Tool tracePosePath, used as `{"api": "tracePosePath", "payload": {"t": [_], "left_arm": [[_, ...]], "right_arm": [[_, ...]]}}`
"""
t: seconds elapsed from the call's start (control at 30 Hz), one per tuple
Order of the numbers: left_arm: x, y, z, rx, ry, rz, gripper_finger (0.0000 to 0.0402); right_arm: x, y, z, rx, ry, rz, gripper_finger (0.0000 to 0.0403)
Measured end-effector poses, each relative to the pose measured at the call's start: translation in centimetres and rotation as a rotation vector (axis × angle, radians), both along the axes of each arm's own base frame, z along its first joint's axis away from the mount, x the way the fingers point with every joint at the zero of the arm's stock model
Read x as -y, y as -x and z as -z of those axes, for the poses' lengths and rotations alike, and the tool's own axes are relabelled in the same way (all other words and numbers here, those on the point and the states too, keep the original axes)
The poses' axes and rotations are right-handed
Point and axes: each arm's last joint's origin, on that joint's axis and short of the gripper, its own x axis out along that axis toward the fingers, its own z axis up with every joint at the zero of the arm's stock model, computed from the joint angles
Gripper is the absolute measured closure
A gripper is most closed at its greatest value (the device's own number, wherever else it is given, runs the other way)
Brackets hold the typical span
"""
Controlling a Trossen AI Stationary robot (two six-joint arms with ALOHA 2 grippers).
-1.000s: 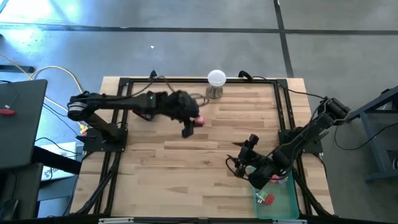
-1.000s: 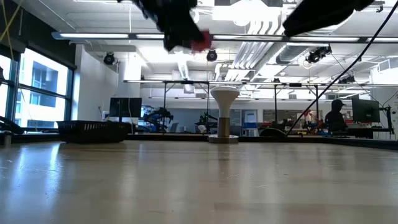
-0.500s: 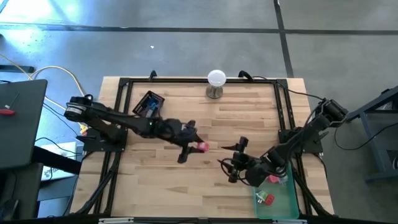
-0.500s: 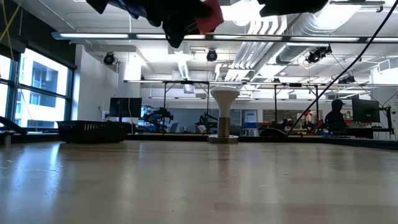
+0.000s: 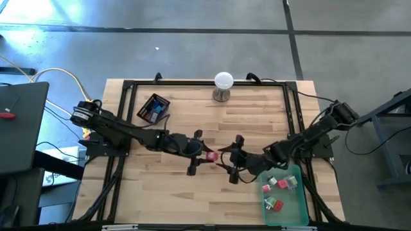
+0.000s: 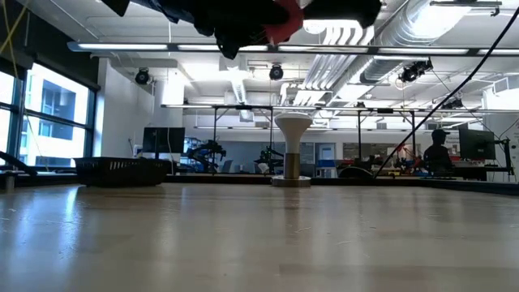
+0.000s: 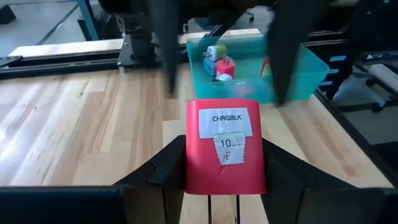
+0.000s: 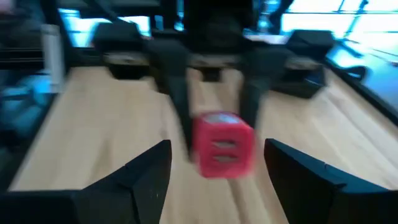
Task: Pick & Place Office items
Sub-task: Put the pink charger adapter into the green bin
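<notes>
My left gripper (image 5: 207,156) clamps a small red labelled block (image 7: 226,147) mid-air facing my spread-open right gripper (image 5: 226,160); a mistimed handover risks dropping it short of the teal plastic bin (image 5: 300,206)

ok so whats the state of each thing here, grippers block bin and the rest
left gripper: shut on red block, mid-table
red block: held off the table
right gripper: open, facing the block
green bin: holds several small items
black tray: on table, blue item inside
white ball: on its stand
</notes>
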Motion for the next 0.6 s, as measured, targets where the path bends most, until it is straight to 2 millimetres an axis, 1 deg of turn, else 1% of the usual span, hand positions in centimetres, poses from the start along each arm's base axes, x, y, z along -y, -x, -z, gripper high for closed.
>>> {"api": "tracePosePath", "payload": {"t": [0.13,0.4,0.5,0.6], "left_arm": [[-0.1,0.0,0.0,-0.001,-0.008,-0.002,0.0252],[-0.1,0.0,0.0,0.001,-0.022,0.004,0.0252],[-0.1,0.0,0.0,0.001,-0.022,0.004,0.0252],[-0.1,0.0,0.1,-0.004,-0.025,0.006,0.0252]], "right_arm": [[0.0,-0.4,-0.5,0.032,-0.019,-0.096,0.0158],[0.9,-0.9,-0.6,0.042,-0.005,-0.059,0.0158],[1.4,-1.4,0.0,0.025,0.012,-0.044,0.0158],[1.3,-1.9,0.9,-0.005,0.029,-0.07,0.0158]]}}
